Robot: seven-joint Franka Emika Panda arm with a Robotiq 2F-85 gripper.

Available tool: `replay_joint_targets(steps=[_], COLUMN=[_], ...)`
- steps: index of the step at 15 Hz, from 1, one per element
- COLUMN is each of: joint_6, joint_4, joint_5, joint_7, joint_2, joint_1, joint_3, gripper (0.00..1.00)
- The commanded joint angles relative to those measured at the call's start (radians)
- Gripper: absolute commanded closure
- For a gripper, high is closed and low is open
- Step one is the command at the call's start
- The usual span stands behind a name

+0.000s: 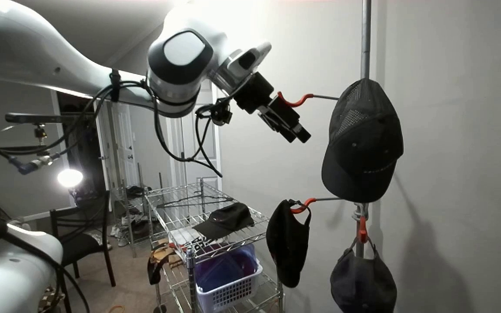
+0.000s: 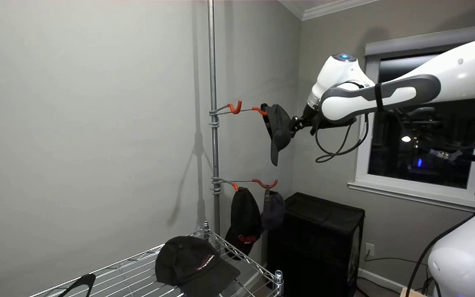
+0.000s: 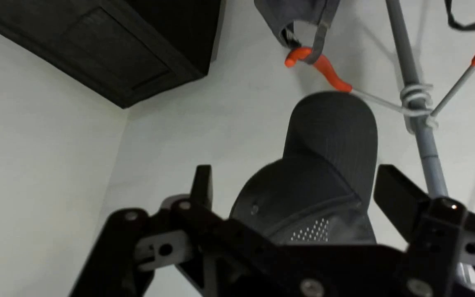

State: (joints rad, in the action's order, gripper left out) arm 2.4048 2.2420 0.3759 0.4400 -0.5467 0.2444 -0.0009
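Got three dark caps [image 1: 363, 148] hanging off orange hooks [image 3: 329, 72] on a metal pole [image 2: 215, 152], plus another black cap [image 2: 196, 264] just sitting on a wire shelf [image 2: 278, 281].

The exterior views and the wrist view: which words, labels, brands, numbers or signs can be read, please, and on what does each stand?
No text is readable.
Upper hanging cap: pale lettering, too small.
Lying cap on the wire shelf: pale and reddish lettering, too small.
Lower black cap: red marking, too blurred.
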Motion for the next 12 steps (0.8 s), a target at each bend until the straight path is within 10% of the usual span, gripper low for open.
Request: replay_joint_targets(steps=[1,12], joint_6=[0.120,0.194], joint_4=[-0.143,-0.378], joint_5=[0.002,0.104], joint_7=[-0.015,0.006], joint_2=[0.163,0.334], joint_1=[0.028,0.008], joint_3=[0.015,0.026], gripper=[0.00,0.00])
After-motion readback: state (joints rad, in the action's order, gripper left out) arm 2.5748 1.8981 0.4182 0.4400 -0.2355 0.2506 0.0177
